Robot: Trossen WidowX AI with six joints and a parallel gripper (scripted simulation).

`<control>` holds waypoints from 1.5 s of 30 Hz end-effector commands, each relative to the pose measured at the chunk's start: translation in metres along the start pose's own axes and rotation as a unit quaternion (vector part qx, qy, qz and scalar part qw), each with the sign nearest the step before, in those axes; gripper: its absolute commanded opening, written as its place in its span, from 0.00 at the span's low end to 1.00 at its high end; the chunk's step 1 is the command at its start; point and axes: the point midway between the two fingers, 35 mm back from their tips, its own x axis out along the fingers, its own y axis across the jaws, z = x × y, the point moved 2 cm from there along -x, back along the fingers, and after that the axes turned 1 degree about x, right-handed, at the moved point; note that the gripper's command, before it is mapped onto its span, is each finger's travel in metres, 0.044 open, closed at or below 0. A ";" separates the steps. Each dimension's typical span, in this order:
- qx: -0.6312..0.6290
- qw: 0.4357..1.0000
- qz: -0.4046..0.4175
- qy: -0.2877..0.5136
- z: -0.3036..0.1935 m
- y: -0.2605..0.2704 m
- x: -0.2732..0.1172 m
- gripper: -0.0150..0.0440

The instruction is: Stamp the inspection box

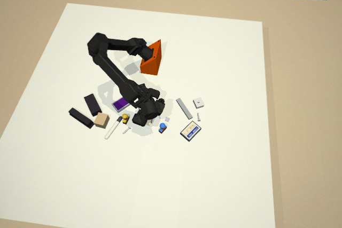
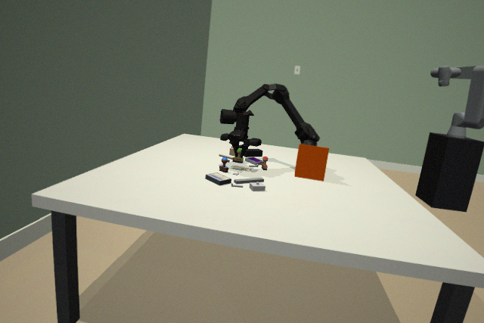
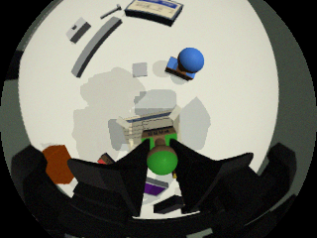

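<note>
My gripper (image 2: 239, 150) (image 3: 159, 142) is shut on the green-knobbed stamp (image 2: 237, 156) (image 3: 162, 162), which is upright. The stamp appears slightly above the card (image 2: 246, 169) (image 3: 135, 133); the gap is hard to judge. The stamp's lettering is too small to read. The wrist and gripper hide most of the card in the top view. The inspection box and any print in it cannot be made out. The purple ink pad (image 1: 119, 104) (image 2: 254, 160) (image 3: 155, 187) lies nearer the arm's base, partly under the arm in the top view.
A blue-knobbed stamp (image 1: 162, 126) (image 2: 224, 164) (image 3: 190, 60), a yellow-knobbed stamp (image 1: 125, 117) and a red-knobbed stamp (image 2: 265, 163) stand around the card. A grey bar (image 1: 184, 108), a cassette-like box (image 1: 190, 131), a white marker (image 1: 111, 131), a tan block (image 1: 101, 120) and black blocks (image 1: 92, 104) lie farther out.
</note>
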 end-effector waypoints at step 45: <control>0.005 1.000 0.002 -0.007 0.040 0.143 -0.040 0.25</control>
